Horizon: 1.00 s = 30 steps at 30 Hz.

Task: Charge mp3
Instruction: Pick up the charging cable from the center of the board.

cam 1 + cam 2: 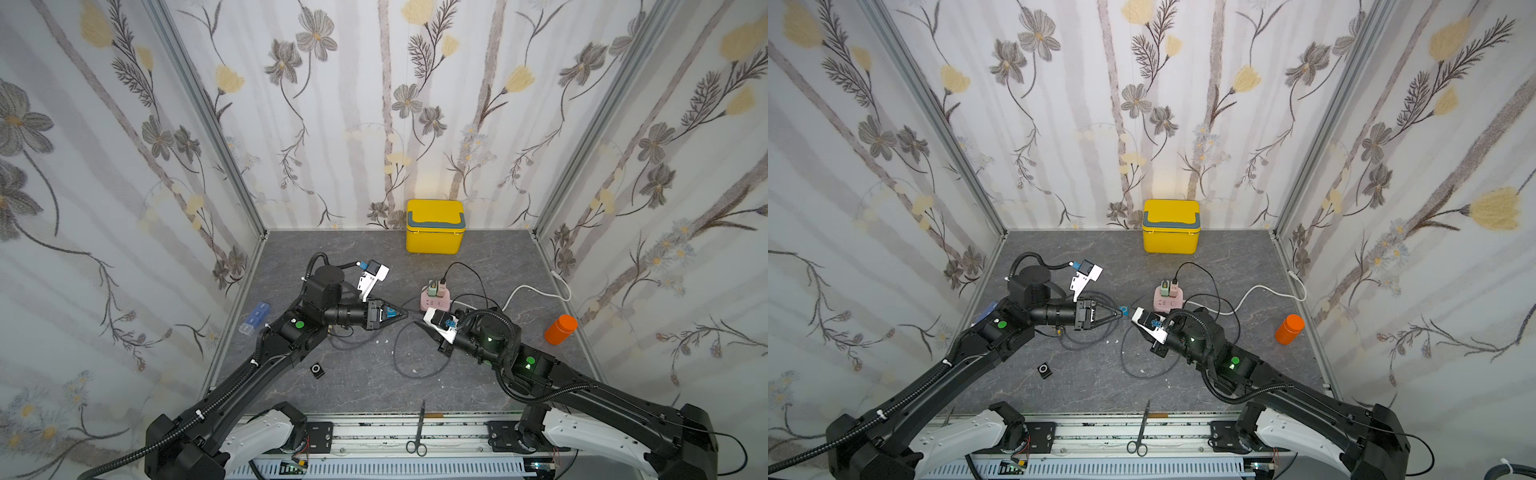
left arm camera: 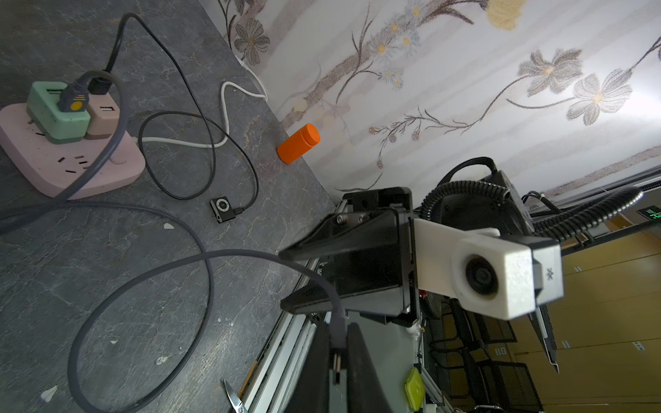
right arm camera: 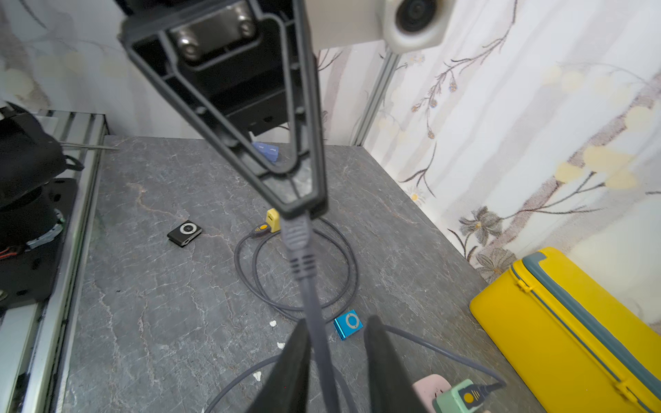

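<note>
Pinching grey cable [image 3: 311,286], left gripper [image 3: 304,211] clamped, right gripper [image 2: 284,279] parted

Yellow box [image 1: 434,232], orange bottle [image 1: 561,329], scissors [image 1: 420,424] sit apart.

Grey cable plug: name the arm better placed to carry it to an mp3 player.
Left. The left hand is shut on the grey cable plug; the right hand stands open, gripping nothing.

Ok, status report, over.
Left gripper shut on grey plug. Right gripper open, cable loose between its fingers. Blue mp3, black mp3 unplugged on table. Spare coil lies between them.
</note>
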Tool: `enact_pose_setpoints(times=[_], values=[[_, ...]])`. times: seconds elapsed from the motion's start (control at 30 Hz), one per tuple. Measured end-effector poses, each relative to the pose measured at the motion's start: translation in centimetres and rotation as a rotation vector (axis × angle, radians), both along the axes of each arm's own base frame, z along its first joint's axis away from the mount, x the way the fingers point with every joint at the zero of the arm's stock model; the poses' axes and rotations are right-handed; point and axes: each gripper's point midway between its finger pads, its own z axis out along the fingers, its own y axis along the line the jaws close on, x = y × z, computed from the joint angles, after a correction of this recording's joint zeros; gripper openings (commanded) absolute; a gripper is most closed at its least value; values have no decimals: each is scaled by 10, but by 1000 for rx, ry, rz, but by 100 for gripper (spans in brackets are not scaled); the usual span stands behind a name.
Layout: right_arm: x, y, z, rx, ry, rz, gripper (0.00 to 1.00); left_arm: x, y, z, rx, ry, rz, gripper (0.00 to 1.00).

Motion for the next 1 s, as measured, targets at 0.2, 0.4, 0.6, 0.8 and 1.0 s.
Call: enact_pose_setpoints(times=[0.2,0.4,0.6,0.8,1.0], values=[[-11,-30,42,362,182,-64,62,11,2,25,-48,-118,64,0],[-23,-21,20,665,494,32,60,13,3,46,-167,-222,114,0],[-28,-2,37,893,641,187,60,11,1,57,-240,-299,136,0],[-31,-7,69,1094,618,303,58,10,-1,53,-274,-294,164,0],[-25,-8,82,1185,591,330,56,9,-6,57,-316,-292,175,0]])
